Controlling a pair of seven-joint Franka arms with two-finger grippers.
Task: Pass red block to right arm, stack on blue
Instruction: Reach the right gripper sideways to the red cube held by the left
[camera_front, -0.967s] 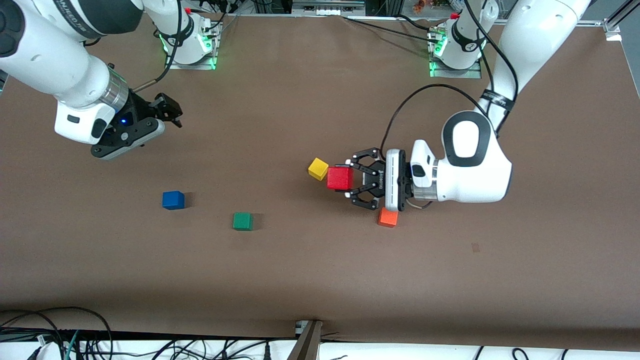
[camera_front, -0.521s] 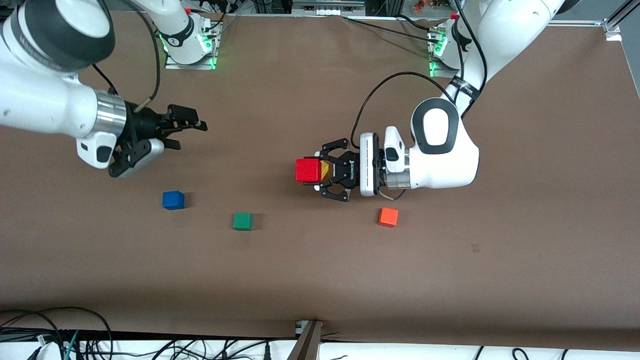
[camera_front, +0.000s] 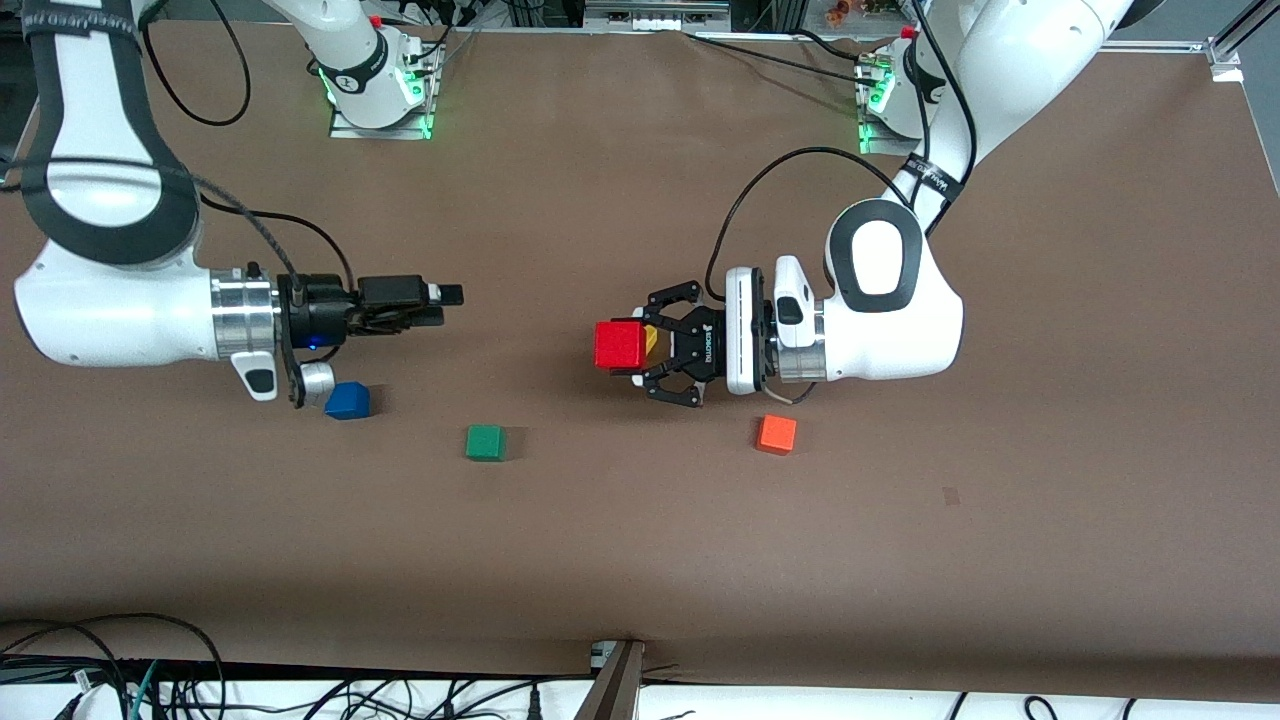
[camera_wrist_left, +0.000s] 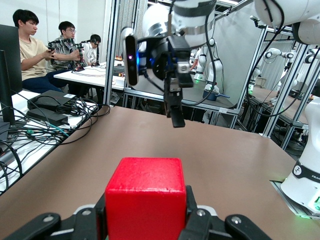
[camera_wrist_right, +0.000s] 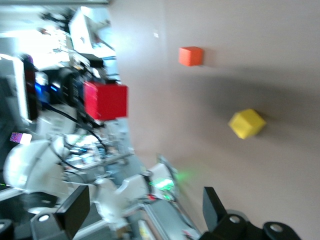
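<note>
Left gripper (camera_front: 632, 345): you have it turned sideways above the middle of the table, its claw fingers clamped on the red block (camera_front: 620, 344). In the left wrist view the same block (camera_wrist_left: 145, 196) sits squarely between the black fingers (camera_wrist_left: 196, 217).

Red block: off the table, held in the air — it hangs over the yellow cube (camera_front: 651, 338), of which you see only a sliver past the block's edge.

Right gripper (camera_front: 440, 305): level above the table toward the right arm's end, pointing at the left gripper, well apart from it. Its slim fingers stand apart and hold nothing; the right wrist view shows both fingertips (camera_wrist_right: 214, 204) spread wide with the red block (camera_wrist_right: 105, 100) in the gap far off.

Blue cube (camera_front: 347, 401): on the table, just under the right arm's wrist — partly covered by the wrist camera housing.

Green cube (camera_front: 485, 442): on the table, nearer the front camera than the blue cube, between it and the orange cube (camera_front: 776, 434).

Orange cube: on the table, nearer the front camera than the left gripper's wrist, apart from it.
</note>
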